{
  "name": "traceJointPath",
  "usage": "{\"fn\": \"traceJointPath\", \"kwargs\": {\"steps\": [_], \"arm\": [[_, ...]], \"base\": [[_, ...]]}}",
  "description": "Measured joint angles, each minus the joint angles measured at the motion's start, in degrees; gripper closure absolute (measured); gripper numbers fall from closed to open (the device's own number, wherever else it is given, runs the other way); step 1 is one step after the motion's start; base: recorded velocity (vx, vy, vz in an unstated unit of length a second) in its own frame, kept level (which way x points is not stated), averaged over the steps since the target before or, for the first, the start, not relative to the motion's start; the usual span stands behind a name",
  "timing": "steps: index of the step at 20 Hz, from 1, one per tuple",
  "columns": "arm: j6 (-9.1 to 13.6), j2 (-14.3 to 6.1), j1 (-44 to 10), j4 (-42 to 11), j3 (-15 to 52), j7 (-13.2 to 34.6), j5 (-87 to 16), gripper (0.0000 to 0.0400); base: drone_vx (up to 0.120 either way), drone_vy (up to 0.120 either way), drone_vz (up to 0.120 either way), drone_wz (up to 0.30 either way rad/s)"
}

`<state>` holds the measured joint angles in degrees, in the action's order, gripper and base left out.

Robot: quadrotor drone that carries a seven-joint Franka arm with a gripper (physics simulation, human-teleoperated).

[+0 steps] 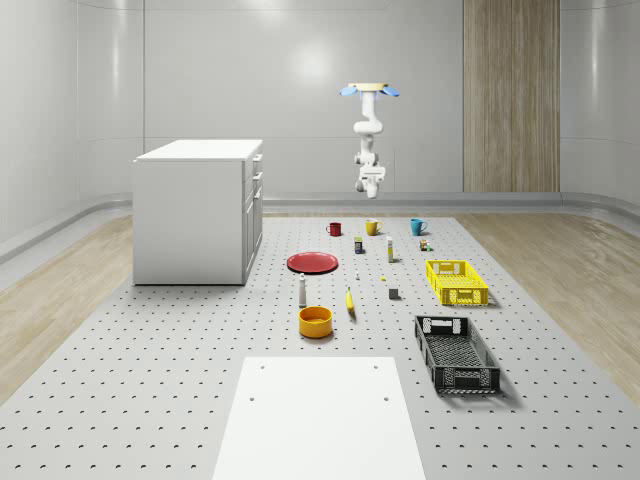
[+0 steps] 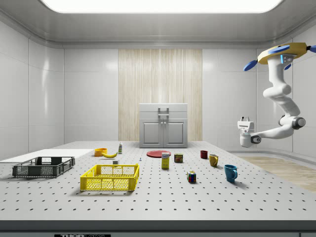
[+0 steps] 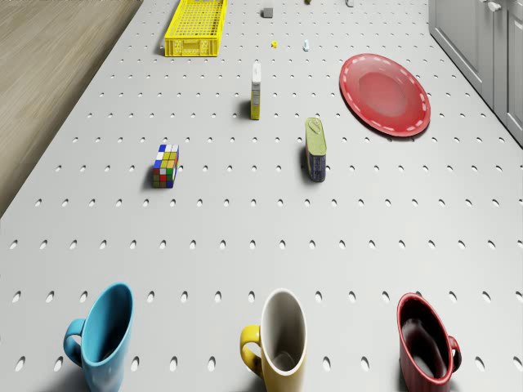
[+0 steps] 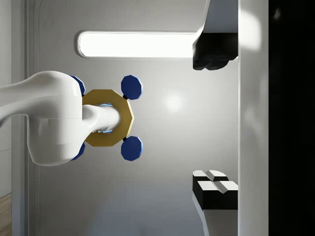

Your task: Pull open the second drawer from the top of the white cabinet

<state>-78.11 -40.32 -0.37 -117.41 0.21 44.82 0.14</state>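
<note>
Crates (image 1: 457, 282) (image 1: 456, 352) bare; drone (image 1: 369, 90) hovers beyond mugs (image 1: 372, 227)

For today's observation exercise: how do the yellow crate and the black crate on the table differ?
The yellow crate is bright yellow; the black crate is dark. In the whole-scene view, the yellow crate sits farther back, the black crate nearer the camera and looking longer. Both are open-topped lattice-walled crates, lying flat on the perforated table.
</note>
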Motion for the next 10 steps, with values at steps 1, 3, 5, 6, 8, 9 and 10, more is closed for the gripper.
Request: {"fn": "traceJointPath", "kwargs": {"steps": [1,3,5,6,8,9,10], "arm": [[0.04,0.03,-0.01,0.12,0.01,0.00,0.00,0.0100],[0.08,0.06,-0.03,0.27,0.02,-0.01,0.01,0.0100],[0.07,0.06,-0.04,0.35,0.03,-0.02,0.01,0.0100],[0.11,0.09,0.38,0.30,-2.28,-0.39,3.87,0.0100],[0.29,0.01,2.15,-1.45,-11.06,-2.58,17.47,0.0095],[0.36,-0.11,3.14,-2.99,-15.12,-3.59,23.71,0.0094],[0.41,-0.29,4.16,-4.75,-18.76,-4.52,29.32,0.0093]], "base": [[0.120,-0.120,0.000,0.000],[0.120,-0.120,0.000,0.000],[0.120,-0.120,0.000,0.000],[0.120,-0.120,0.000,0.000],[0.120,-0.120,0.000,0.000],[0.120,-0.120,0.000,0.000],[0.120,-0.120,0.000,0.000]]}}
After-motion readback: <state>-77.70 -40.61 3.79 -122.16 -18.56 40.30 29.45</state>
